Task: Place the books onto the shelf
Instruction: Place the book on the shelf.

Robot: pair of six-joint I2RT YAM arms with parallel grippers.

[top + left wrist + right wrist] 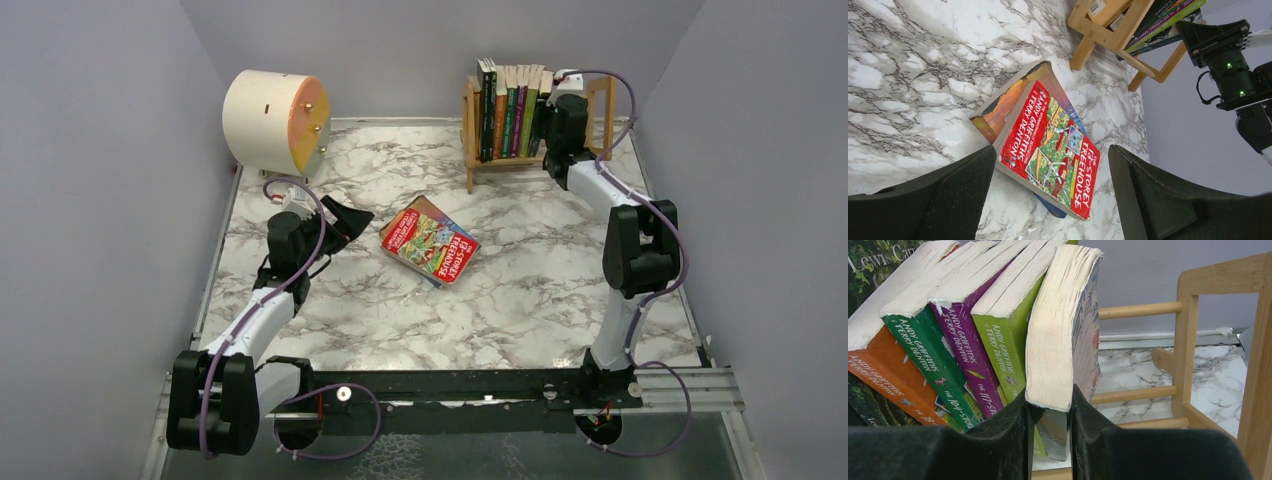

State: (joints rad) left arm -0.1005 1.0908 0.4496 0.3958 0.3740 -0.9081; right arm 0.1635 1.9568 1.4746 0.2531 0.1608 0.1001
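Note:
The light-wood shelf (470,135) stands at the back right with several books (508,110) upright in it. My right gripper (1049,410) is shut on the lower corner of the rightmost book (1060,330), whose pale page edges face me as it leans against a lime-green one (1005,325). Bare rails (1140,310) lie to its right. A small stack lies flat mid-table: a red book (1050,145) over an orange-and-blue book (1053,207). My left gripper (1052,167) hangs open to the left of the stack, touching nothing.
A cream cylinder (270,120) with an orange face sits at the back left. Grey walls close in the marble table (540,290) on three sides. The right arm (1233,65) reaches up to the shelf's right end (605,110).

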